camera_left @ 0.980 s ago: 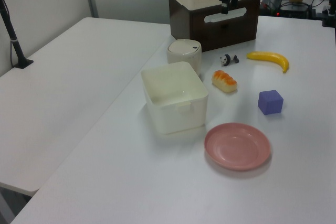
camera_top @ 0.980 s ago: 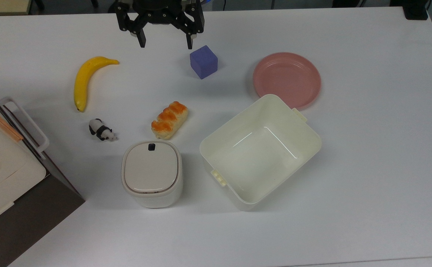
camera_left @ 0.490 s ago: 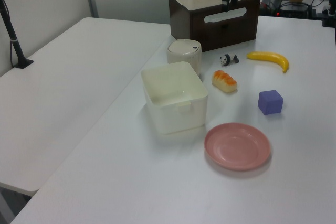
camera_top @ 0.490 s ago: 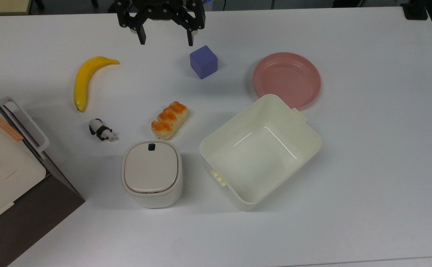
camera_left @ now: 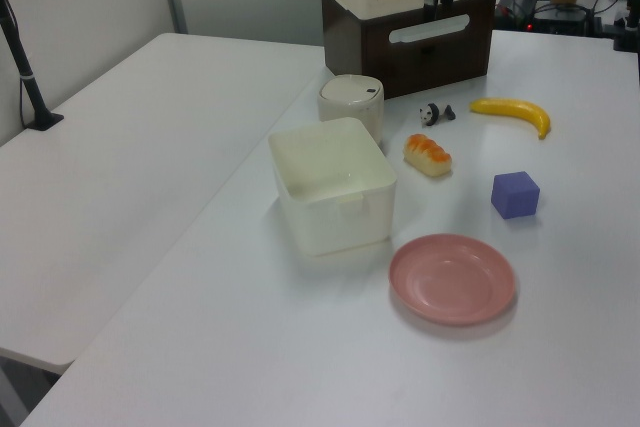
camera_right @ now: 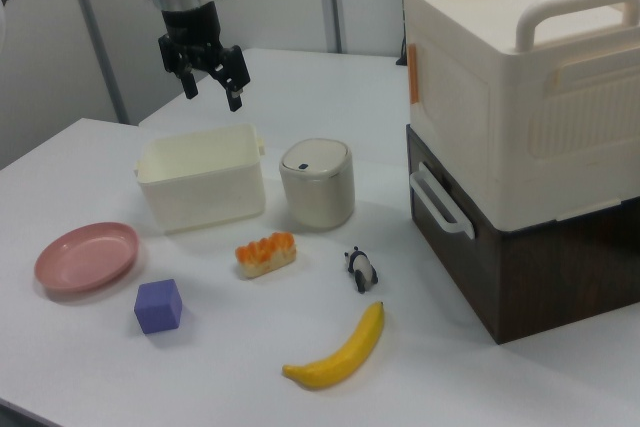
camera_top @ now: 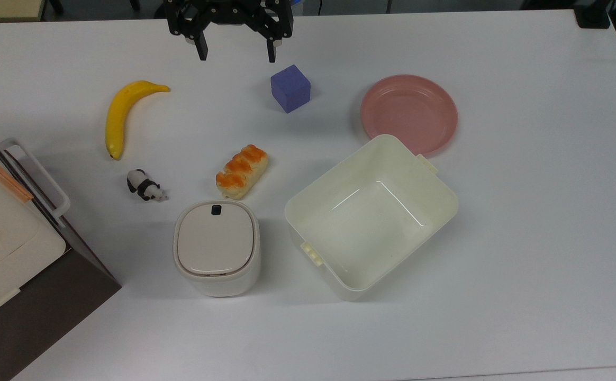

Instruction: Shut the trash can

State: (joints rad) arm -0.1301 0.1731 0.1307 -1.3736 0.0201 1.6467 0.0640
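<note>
Trash can (lid down) well apart from gripper

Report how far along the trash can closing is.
Done: the trash can has its lid down flat, black button on top. In hand: nothing; the gripper is open, high above the table's far edge. Left: nothing visible.
</note>
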